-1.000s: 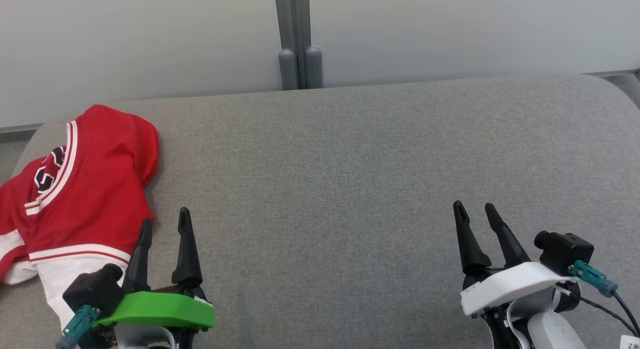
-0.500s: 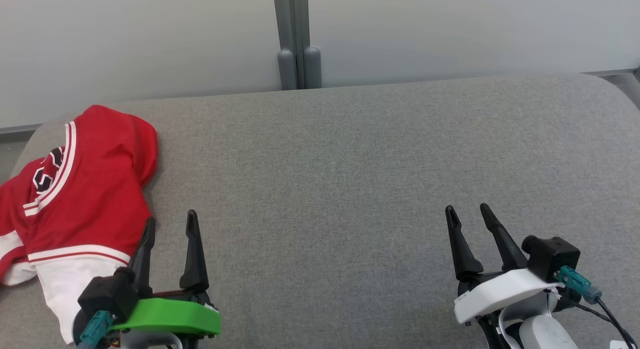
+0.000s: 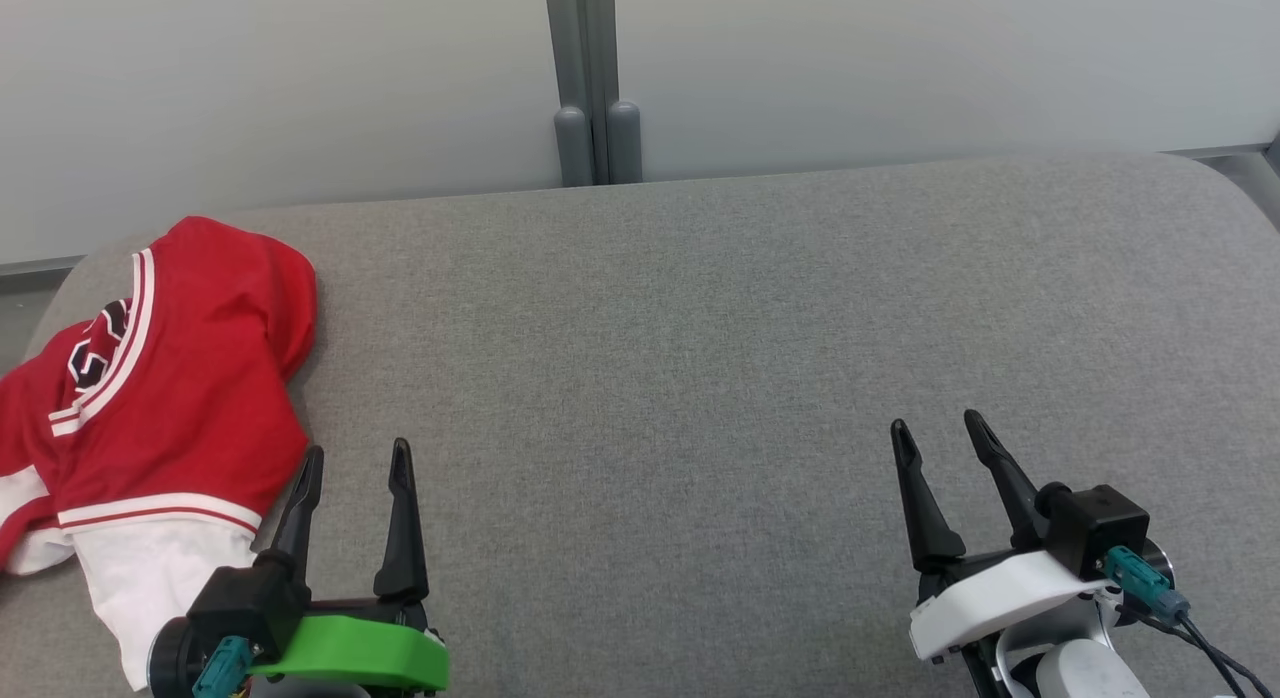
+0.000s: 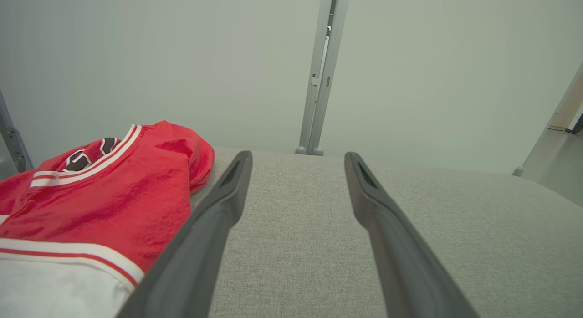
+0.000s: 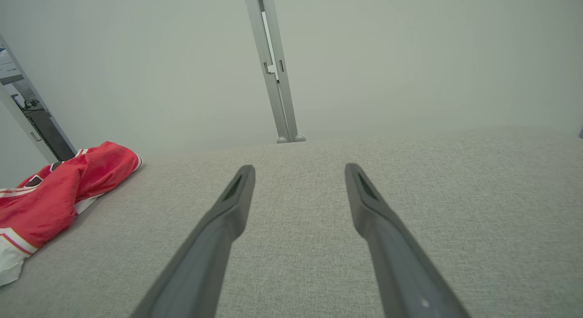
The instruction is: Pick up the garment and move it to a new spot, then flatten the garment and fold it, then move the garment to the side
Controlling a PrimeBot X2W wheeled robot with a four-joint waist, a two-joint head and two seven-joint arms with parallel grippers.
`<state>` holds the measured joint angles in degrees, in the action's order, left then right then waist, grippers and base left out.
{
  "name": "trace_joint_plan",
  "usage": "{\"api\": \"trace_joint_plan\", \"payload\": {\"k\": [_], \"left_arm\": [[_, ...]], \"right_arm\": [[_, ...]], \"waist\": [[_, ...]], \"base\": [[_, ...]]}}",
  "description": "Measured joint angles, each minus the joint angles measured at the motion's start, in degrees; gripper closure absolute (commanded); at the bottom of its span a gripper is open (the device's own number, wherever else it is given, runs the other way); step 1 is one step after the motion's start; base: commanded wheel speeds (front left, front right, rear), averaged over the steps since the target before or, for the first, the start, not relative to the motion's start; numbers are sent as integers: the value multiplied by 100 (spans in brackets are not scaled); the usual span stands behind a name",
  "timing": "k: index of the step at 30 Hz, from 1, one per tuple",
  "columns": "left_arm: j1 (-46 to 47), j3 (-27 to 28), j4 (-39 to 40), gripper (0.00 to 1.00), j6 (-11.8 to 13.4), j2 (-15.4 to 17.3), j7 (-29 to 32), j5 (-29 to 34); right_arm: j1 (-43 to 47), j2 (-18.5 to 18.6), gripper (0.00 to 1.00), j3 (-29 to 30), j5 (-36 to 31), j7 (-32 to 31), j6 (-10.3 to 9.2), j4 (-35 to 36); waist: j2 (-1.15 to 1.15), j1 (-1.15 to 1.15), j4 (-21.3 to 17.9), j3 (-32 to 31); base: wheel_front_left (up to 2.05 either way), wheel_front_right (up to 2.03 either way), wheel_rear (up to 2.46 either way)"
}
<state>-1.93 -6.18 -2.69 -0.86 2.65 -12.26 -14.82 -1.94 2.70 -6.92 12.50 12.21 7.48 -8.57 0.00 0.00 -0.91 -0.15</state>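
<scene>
Judging by how things lay, we had not yet begun the task. The red jersey [image 3: 170, 398] lay crumpled at the far left of the grey upholstered surface [image 3: 700, 308], with its white part toward the near edge. Our left gripper [image 3: 357, 448] stood just beside its right edge, jaws wide and empty; whether a finger touched the cloth we could not tell. Our right gripper [image 3: 937, 421] hovered at the near right, well apart, jaws also parted and holding nothing. Picking up, moving, flattening, folding and setting aside were all left to do.

Garment [image 3: 180, 398], lower left: red cloth, slight sheen. Work surface [image 3: 700, 328]: matt grey coarse weave. Left gripper [image 3: 357, 448], right gripper [image 3: 937, 420]: matt dark plastic.
</scene>
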Motion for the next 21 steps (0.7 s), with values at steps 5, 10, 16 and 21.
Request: {"api": "trace_joint_plan", "payload": {"k": [5,10,16,21], "left_arm": [[-42,19,-32,0,-22,0,-56,86],[-88,60,-71,0,-44,1,-115,124],[-95,57,-88,0,-62,1,-179,328],[-104,78,-131,0,-66,1,-231,309]], "right_arm": [[13,1,0,-9,-182,53,0,0],[25,1,0,-42,-348,109,0,-8],[41,4,0,-87,-532,178,0,-54],[41,5,0,-132,-687,231,1,-79]], "waist": [[0,0,0,-14],[0,0,-7,-28],[0,0,-13,-17],[0,0,-24,-8]], "base": [[0,0,0],[0,0,0],[0,0,0],[0,0,0]]}}
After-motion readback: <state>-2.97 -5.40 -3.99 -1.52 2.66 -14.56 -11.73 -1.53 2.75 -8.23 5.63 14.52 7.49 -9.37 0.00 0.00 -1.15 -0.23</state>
